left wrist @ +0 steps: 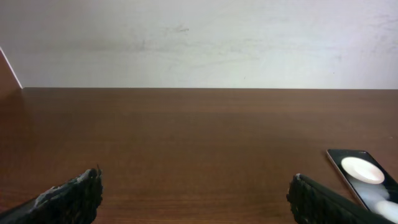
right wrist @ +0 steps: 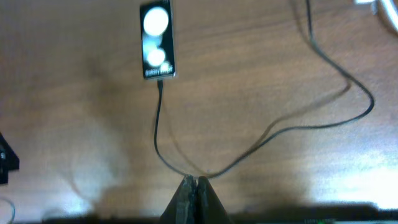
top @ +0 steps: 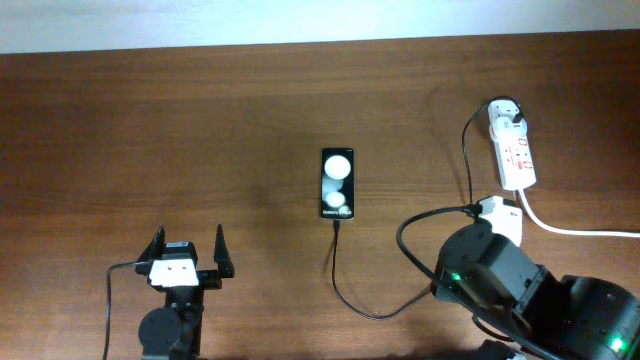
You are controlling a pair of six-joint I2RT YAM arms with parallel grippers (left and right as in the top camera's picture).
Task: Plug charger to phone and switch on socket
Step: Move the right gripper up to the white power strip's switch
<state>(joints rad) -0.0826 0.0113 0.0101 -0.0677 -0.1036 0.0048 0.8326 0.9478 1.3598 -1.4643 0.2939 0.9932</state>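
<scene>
Looks like the charger is already in the phone, so only the socket switch seems left; right gripper pressed together, left gripper spread wide.

open table left of the phone; charger cable loops across right side.

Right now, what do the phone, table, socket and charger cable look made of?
Phone: glossy black face, likely glass; its round white spots may be reflections.
Table: brown wood or wood-look laminate, semi-matte, with faint grain streaks.
Socket: smooth white moulded plastic, red markings.
Charger cable: thin, black, probably rubber or plastic sheath; it lies in loose curves.
</scene>
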